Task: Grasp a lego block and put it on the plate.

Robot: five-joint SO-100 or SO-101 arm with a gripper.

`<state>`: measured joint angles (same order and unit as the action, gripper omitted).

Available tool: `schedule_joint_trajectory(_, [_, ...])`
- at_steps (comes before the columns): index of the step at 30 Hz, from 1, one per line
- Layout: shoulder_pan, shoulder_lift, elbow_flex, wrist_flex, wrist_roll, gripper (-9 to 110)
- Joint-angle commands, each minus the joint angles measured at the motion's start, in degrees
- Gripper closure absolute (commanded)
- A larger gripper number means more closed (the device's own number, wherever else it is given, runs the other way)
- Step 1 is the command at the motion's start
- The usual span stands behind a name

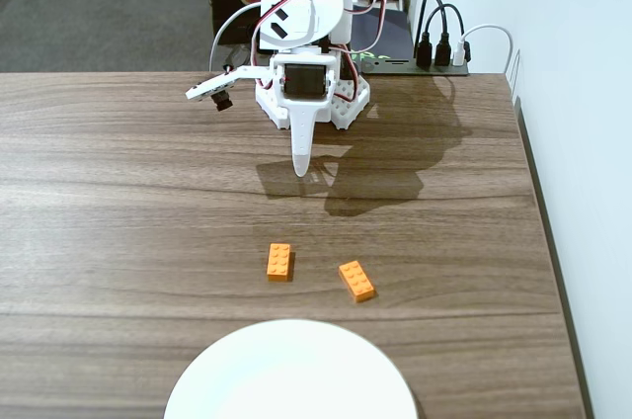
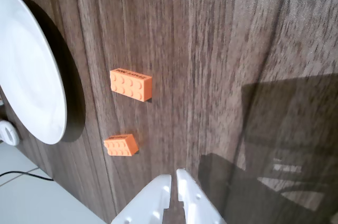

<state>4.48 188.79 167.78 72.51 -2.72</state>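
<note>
The wooden desk (image 1: 118, 192) fills the fixed view, with its right edge against a white wall. The white plate (image 1: 291, 375) lies at the near edge, partly cut off by the frame. Far of it lie two orange bricks, near each other but apart. The left lego block (image 1: 279, 262) has its long axis running near to far; the right brick (image 1: 356, 281) lies diagonally. Bare wood surrounds both. The claw (image 1: 301, 167) hangs far of the bricks, pointing down. The wrist view shows its fingertips (image 2: 161, 187) nearly together, holding nothing, and the plate's shadow.
</note>
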Motion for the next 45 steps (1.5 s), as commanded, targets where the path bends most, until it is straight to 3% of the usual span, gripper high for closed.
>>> schedule_joint_trajectory(1, [1.41,-0.35,-0.26,-0.97,-0.44,101])
schedule_joint_trajectory(18, [6.68,-18.98,-11.95,-7.56,-11.78,101])
schedule_joint_trajectory(25, [11.87,-29.0,-19.95,-7.03,-22.59,101])
schedule_joint_trajectory(45, [22.5,-51.33,-34.54,-10.63,-71.28,101])
